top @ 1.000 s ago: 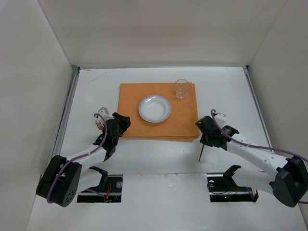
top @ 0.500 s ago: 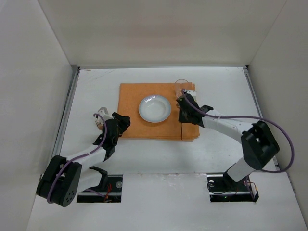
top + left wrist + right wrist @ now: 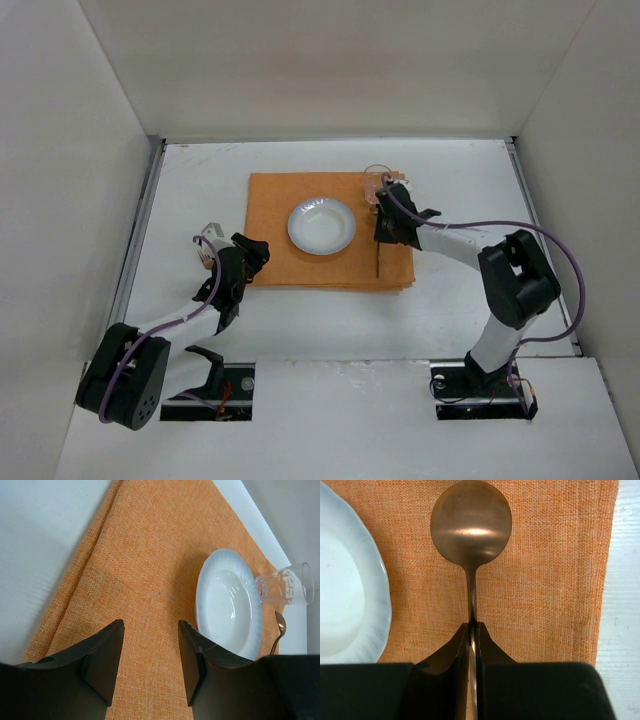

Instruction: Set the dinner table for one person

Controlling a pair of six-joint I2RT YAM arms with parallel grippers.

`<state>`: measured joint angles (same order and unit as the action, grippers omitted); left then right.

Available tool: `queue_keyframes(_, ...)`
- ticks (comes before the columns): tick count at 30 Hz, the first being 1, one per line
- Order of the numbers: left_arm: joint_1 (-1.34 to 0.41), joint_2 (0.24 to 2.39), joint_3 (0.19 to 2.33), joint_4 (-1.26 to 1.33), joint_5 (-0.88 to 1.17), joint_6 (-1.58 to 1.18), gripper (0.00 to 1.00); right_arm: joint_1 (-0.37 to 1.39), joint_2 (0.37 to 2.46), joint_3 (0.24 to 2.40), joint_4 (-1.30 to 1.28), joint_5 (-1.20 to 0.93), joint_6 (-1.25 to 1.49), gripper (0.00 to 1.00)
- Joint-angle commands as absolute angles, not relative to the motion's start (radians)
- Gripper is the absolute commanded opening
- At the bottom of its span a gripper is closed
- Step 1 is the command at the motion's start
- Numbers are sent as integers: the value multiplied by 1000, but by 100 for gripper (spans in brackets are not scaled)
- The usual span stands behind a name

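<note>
The dinner table is a white tabletop carrying an orange mat. A white plate sits mid-mat and a clear glass stands at its far right corner. My right gripper is over the mat right of the plate and is shut on a metal spoon. In the right wrist view the jaws pinch the spoon's handle, with its bowl ahead over the mat, beside the plate. My left gripper is open and empty over the mat's near left corner.
Thin metal rails run along the table's left and right edges, with white walls around. The left wrist view shows the plate, the glass and the spoon. Bare table lies right of the mat.
My right arm has swung from the near right of the table to over the mat, carrying the spoon to the right of the plate. The left arm has not moved.
</note>
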<state>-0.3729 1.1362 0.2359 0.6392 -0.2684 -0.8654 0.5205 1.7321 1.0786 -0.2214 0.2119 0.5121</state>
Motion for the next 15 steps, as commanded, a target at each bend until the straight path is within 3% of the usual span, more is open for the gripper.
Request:
queue_keyframes(1,-366,1134,229,683,-265,-867,45,518,1764,1130,-149,186,499,9)
queue_keyframes(10,-377,1123,227,683,-275,-864,45,522,1807,1120,-149,201,520,13)
queue_keyframes(15,-380,1115,227,683,-276,-861,45,522,1757,1089,-135,213,525,35)
